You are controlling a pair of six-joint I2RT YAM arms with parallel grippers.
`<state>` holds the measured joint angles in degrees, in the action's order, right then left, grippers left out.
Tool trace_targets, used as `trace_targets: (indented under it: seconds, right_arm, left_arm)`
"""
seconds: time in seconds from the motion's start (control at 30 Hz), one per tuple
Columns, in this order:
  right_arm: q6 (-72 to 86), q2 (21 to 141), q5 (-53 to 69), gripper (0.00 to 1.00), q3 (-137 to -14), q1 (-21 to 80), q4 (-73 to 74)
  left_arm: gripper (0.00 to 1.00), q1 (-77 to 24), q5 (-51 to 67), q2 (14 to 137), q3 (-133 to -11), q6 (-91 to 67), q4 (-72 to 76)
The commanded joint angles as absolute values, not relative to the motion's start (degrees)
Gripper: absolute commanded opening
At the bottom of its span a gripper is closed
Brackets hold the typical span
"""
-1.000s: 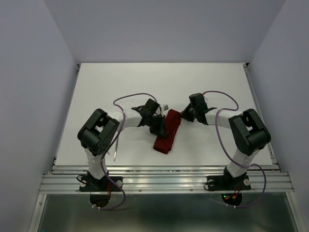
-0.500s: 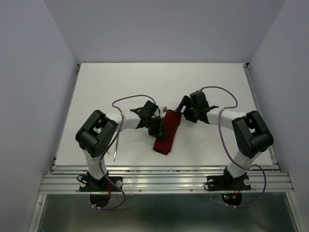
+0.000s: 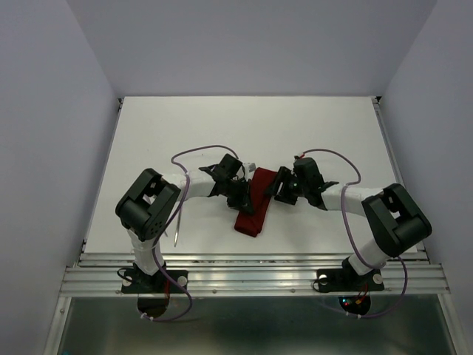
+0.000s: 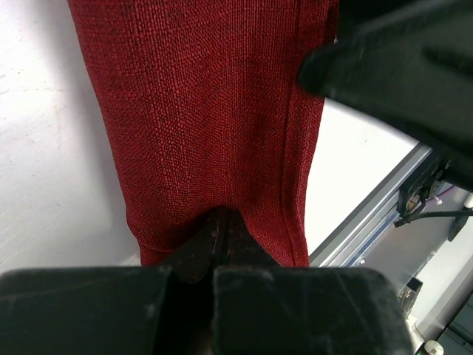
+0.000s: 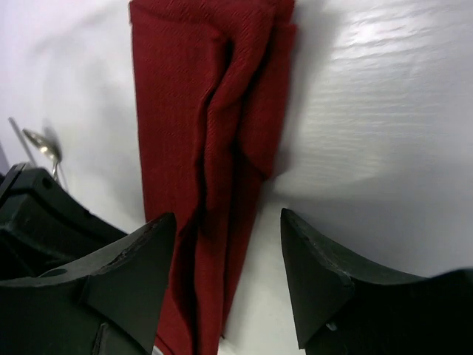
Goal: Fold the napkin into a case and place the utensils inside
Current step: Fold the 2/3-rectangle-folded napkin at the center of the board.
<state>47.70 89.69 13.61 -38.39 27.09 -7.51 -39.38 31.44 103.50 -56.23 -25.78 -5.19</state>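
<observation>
We saw the napkin [image 3: 255, 201] lying folded into a narrow strip on the desk [image 3: 222, 126] between the arms, the left end effector [image 4: 222, 231] closed tight with its tips on the cloth, any pinch unclear, and the right end effector [image 5: 225, 222] spread wide over the strip, holding nothing.

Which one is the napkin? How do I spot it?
Find the white table, then look at its middle, between the left gripper and right gripper. The napkin is the long folded strip there, the only dark red cloth thing.
</observation>
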Motion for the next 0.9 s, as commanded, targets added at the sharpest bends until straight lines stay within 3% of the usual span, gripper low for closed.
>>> trace_targets:
  seconds: [0.0, 0.17, 0.33, 0.5, 0.63, 0.7, 0.83, 0.87]
  right_arm:
    - [49.8, 89.5, 18.0, 0.64, -36.0, 29.0, -13.3]
    - [51.2, 90.0, 18.6, 0.59, -35.0, 30.8, -15.6]
    - [52.7, 89.7, 18.0, 0.35, -34.0, 31.4, -15.6]
    - [53.2, 87.4, 17.5, 0.33, -32.4, 31.4, -14.5]
    - [52.4, 86.4, 14.9, 0.05, -33.2, 31.4, -12.3]
    - [51.7, 87.0, 13.8, 0.01, -34.1, 31.4, -11.6]
    - [50.9, 88.5, 13.2, 0.01, -35.9, 31.4, -11.3]
    - [50.7, 88.9, 12.9, 0.01, -36.6, 31.4, -11.2]
  left_arm:
    - [0.00, -39.9, 29.7, 102.7, -55.5, -24.9, -7.8]
    - [0.00, -39.9, 29.5, 102.4, -55.7, -25.0, -8.0]
    - [0.00, -39.9, 28.8, 101.7, -56.1, -25.6, -8.3]
    - [0.00, -39.9, 28.2, 100.5, -56.4, -26.2, -8.6]
    - [0.00, -39.9, 27.2, 98.4, -57.6, -26.4, -9.9]
    - [0.00, -39.9, 25.9, 96.8, -58.1, -26.0, -11.8]
    - [0.20, -39.4, 21.5, 94.5, -58.8, -26.1, -15.2]
    - [0.41, -38.9, 21.4, 94.0, -58.6, -26.2, -15.6]
